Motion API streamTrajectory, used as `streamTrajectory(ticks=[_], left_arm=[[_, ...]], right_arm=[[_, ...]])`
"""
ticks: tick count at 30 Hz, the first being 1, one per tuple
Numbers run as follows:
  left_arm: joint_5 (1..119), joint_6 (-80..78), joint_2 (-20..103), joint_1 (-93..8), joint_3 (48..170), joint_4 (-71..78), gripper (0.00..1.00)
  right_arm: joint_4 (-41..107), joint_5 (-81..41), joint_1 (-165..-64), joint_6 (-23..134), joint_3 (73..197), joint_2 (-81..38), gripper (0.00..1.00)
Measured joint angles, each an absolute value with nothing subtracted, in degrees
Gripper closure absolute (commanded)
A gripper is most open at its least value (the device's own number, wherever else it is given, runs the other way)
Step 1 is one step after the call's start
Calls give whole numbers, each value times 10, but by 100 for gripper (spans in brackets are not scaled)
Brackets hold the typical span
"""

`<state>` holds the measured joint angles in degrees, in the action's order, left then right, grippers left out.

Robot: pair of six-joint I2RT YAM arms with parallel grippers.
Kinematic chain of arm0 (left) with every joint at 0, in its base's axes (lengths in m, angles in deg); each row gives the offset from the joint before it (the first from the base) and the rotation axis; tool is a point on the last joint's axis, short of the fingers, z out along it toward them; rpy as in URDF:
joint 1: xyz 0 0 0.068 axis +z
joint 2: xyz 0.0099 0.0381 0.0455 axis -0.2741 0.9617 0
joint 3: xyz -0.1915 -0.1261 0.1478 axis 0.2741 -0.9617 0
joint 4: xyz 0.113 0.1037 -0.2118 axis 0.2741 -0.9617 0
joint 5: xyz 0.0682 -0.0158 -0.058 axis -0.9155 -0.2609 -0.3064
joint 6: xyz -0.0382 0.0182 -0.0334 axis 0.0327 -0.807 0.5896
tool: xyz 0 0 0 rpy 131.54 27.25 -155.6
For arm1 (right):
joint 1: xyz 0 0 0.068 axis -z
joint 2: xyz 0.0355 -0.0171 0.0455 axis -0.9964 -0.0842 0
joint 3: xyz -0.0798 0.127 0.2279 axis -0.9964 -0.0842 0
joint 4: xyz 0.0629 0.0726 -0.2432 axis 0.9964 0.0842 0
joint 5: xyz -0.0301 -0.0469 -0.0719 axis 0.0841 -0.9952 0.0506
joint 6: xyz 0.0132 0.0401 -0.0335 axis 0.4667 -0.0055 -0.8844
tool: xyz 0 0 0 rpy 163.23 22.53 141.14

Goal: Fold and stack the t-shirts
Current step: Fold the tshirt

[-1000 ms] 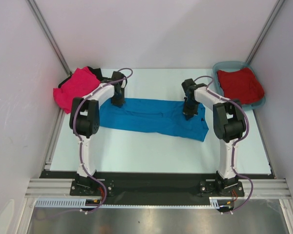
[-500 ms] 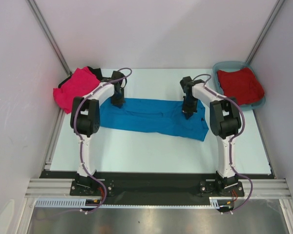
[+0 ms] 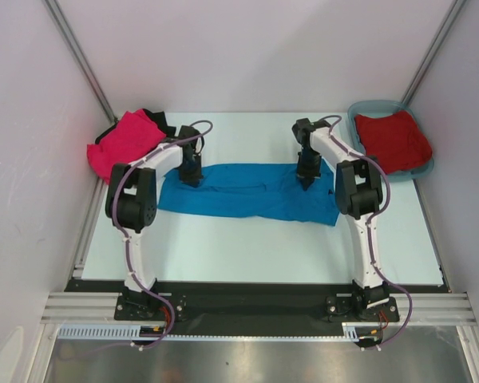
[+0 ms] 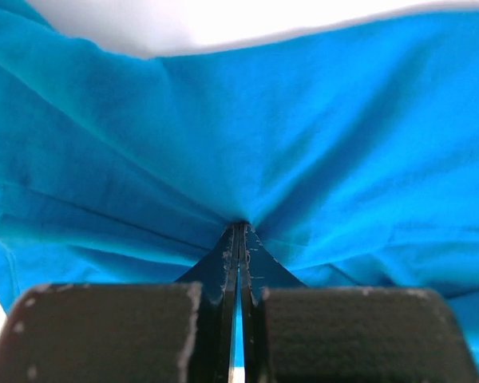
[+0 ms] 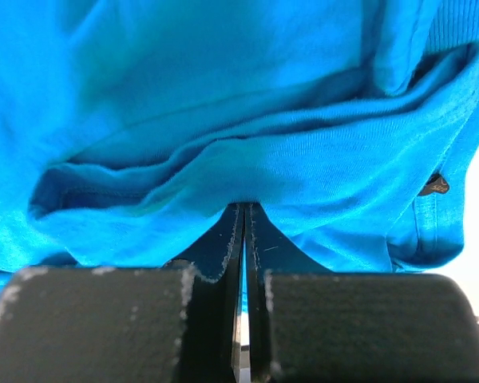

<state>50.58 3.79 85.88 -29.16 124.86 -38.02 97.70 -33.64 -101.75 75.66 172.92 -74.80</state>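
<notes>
The left claw and right claw are each clenched on a fold of the blue t-shirt lying across the middle of the surface, light limp cloth that should sag and bunch, so holds near both ends of its far edge suit best.

The blue t-shirt is shown as soft, matt knitted cloth, finely ribbed in the right wrist view. The pink t-shirt and the dark red t-shirt are seen as the same matt cloth. The teal tub appears as smooth, faintly glossy plastic. The table is seen as smooth and matt, the metal sheet at the near edge as brushed and shiny. The left gripper and right gripper are shown matt black, scuffed pale at the edges.
</notes>
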Motion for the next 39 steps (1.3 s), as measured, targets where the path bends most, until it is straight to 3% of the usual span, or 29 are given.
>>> streamTrajectory(ticks=[10,22,39], left_arm=[[512,44,817,-330,1190,-409,100],[594,59,795,-427,1141,-549,100],[723,93,750,-545,1154,-664,100]], right_arm=[[1056,-320,-1011,732,1888,-838,100],[1076,-257,-994,708,2018,-906,100],[950,-22,-975,725,2084,-969,100]])
